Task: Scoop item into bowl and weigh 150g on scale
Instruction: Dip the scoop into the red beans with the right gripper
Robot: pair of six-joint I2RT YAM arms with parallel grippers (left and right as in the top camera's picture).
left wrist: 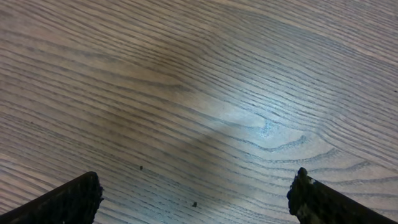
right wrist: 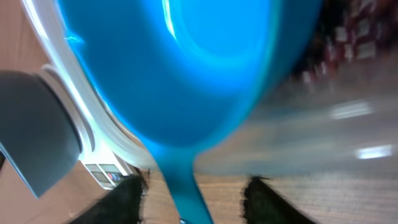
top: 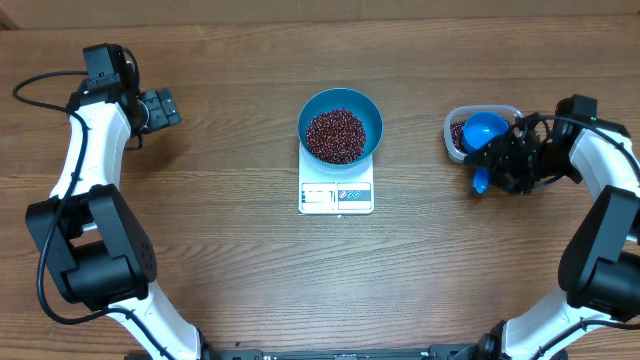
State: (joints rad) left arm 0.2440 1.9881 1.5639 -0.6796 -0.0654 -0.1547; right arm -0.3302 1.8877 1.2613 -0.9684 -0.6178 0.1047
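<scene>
The blue bowl (top: 340, 105) stands on the white scale (top: 336, 197) and holds a heap of red-brown beans (top: 335, 137). A small blue scoop (top: 486, 130) lies over the clear tub (top: 455, 120) at the right, its handle pointing toward the table's front. In the right wrist view the scoop (right wrist: 186, 68) fills the frame. My right gripper (right wrist: 196, 183) straddles the handle (right wrist: 180, 186), jaws open with a gap on each side. More beans (right wrist: 348, 31) show in the tub, blurred. My left gripper (left wrist: 196, 193) is wide open over bare wood at the far left (top: 160, 108).
The clear tub's pale rim (right wrist: 74, 99) curves along the scoop's left side in the right wrist view, and the scale's front panel (right wrist: 102, 175) shows beyond it. Two tiny specks (left wrist: 194, 203) lie on the wood under the left gripper.
</scene>
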